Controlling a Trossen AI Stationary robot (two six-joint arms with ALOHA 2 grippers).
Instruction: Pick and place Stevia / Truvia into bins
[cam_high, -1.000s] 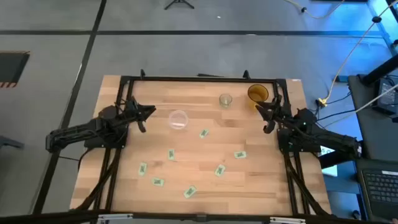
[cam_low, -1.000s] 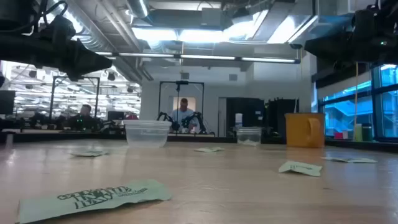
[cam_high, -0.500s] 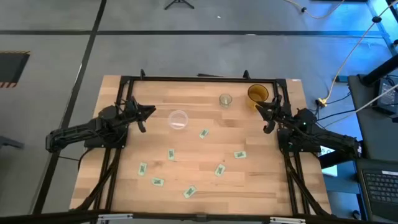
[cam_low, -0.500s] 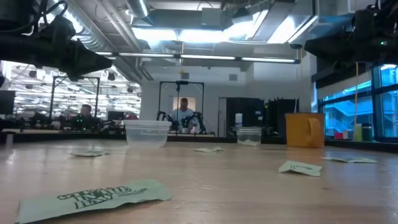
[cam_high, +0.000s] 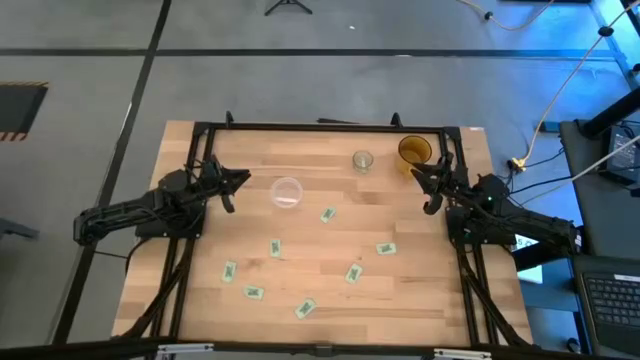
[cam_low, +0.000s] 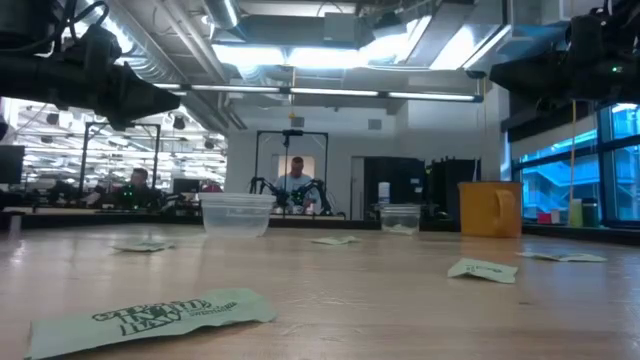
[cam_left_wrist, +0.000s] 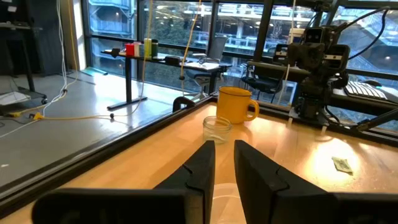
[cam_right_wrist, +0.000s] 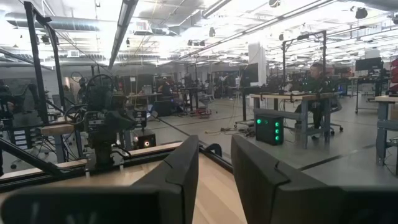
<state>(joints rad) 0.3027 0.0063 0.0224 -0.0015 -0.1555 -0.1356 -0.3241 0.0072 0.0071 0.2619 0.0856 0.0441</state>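
Note:
Several pale green sachets lie flat on the wooden table, among them one (cam_high: 328, 214) near the middle, one (cam_high: 386, 248) to its right and one (cam_high: 305, 308) near the front edge; the closest (cam_low: 150, 318) fills the low view's foreground. The wide clear cup (cam_high: 287, 192) stands left of centre, with a small clear cup (cam_high: 362, 161) and a yellow mug (cam_high: 414, 151) farther back. My left gripper (cam_high: 238, 184) hovers just left of the wide cup, fingers a narrow gap apart (cam_left_wrist: 224, 155). My right gripper (cam_high: 428, 184) hovers near the mug, also narrowly open (cam_right_wrist: 215, 155).
A black frame (cam_high: 320, 126) runs along the table's far edge and sides. Bare wood lies between the sachets and the cups. Beyond the table, people sit at workstations (cam_low: 293, 180) in the room. A laptop (cam_high: 610, 305) sits off the table's right side.

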